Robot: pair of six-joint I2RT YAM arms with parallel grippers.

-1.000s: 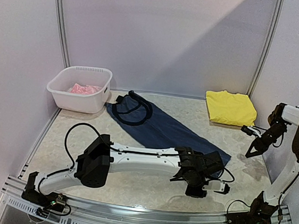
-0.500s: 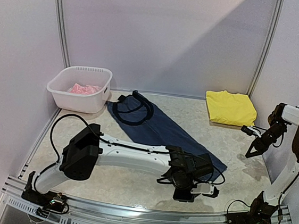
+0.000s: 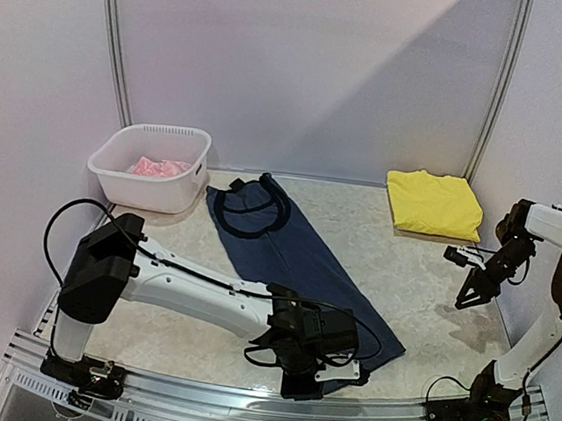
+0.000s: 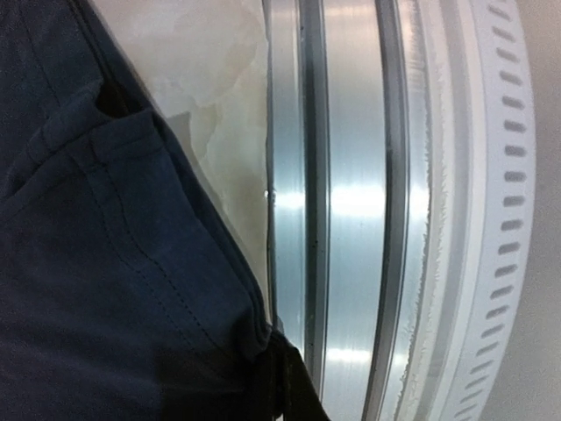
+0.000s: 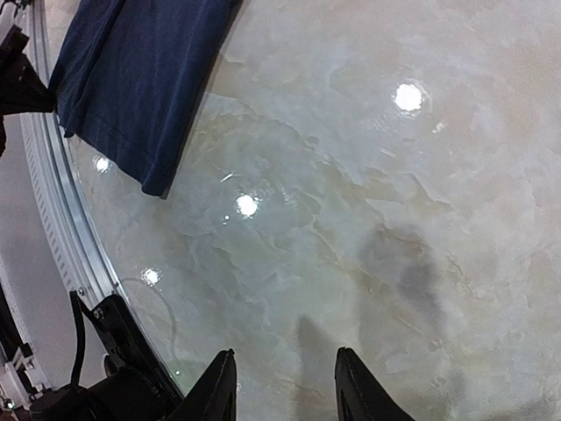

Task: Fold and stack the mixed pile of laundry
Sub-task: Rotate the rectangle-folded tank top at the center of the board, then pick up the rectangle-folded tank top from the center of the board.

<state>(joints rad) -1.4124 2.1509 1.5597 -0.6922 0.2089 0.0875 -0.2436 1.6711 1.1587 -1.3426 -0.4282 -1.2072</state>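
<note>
Pale marble table [image 3: 387, 252] fills the booth between white walls. Within the last second the left gripper [image 3: 330, 362] has pinched tight on the lower hem of the navy tank top [image 3: 287, 246] and has dragged this end from 4 o'clock to about 6 o'clock, close to the metal rail [image 4: 351, 219]. The top now lies straighter, with its neck at 11 o'clock. I judge that this spreads it flat for a first fold. The right gripper [image 5: 285, 386] hovers at 3 o'clock, half open and holding nothing. The yellow garment [image 3: 433, 203] rests folded at 1 o'clock, and the pink garment [image 3: 160, 168] lies in the basket [image 3: 113, 178] at 10 o'clock
</note>
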